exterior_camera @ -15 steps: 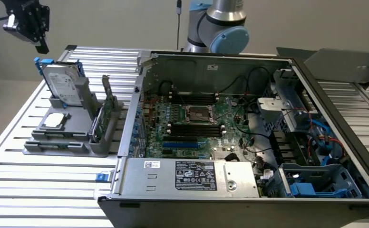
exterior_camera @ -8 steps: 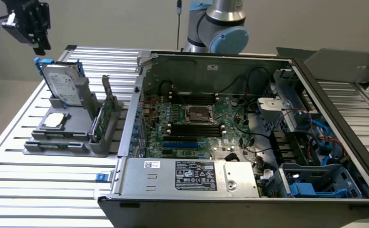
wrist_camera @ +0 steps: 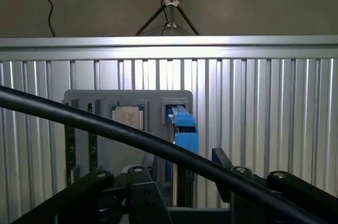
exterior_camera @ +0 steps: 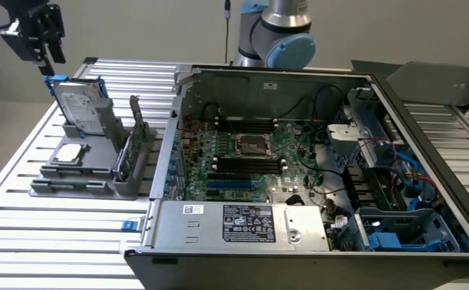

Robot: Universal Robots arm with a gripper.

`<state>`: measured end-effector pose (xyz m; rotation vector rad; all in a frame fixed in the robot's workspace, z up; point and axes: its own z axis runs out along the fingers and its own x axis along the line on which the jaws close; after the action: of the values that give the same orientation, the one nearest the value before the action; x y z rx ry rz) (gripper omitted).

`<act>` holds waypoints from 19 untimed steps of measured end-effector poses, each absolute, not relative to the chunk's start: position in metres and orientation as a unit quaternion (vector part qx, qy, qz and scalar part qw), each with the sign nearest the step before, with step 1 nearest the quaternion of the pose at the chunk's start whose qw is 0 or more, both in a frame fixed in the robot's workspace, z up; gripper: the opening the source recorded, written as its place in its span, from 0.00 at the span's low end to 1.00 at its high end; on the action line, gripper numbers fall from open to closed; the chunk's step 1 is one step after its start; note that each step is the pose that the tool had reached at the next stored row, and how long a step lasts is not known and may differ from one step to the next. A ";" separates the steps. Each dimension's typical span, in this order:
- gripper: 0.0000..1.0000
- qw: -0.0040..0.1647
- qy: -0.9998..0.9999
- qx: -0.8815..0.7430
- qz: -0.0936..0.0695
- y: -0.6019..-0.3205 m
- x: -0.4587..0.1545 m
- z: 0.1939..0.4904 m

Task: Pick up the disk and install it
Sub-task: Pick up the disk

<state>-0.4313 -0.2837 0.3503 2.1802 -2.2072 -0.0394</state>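
Note:
The disk (exterior_camera: 81,106) stands upright on its edge in a grey holder (exterior_camera: 81,181) at the exterior view's left, silver-grey with a white label and blue rails. My gripper (exterior_camera: 48,60) hangs just above the disk's upper corner, apart from it. In the wrist view the disk's blue rail (wrist_camera: 182,129) runs edge-on below the gripper (wrist_camera: 182,197), whose dark finger links spread wide on either side. The gripper is open and holds nothing.
The holder also carries a small square silver chip (exterior_camera: 71,152) and a thin green circuit card (exterior_camera: 133,142). An open computer case (exterior_camera: 315,163) with a blue drive bay (exterior_camera: 396,232) lies to the exterior view's right on the slatted aluminium table (exterior_camera: 25,241). A black cable (wrist_camera: 105,129) crosses the wrist view.

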 end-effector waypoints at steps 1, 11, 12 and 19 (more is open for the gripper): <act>0.54 0.019 -0.710 0.704 -0.013 -0.284 -0.431 0.348; 0.54 0.020 -0.703 0.711 -0.012 -0.284 -0.431 0.330; 0.54 0.020 -0.703 0.711 -0.012 -0.284 -0.431 0.329; 0.54 0.020 -0.702 0.712 -0.012 -0.282 -0.433 0.316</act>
<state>-0.4326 -0.2825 0.3158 2.2091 -2.1779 -0.0386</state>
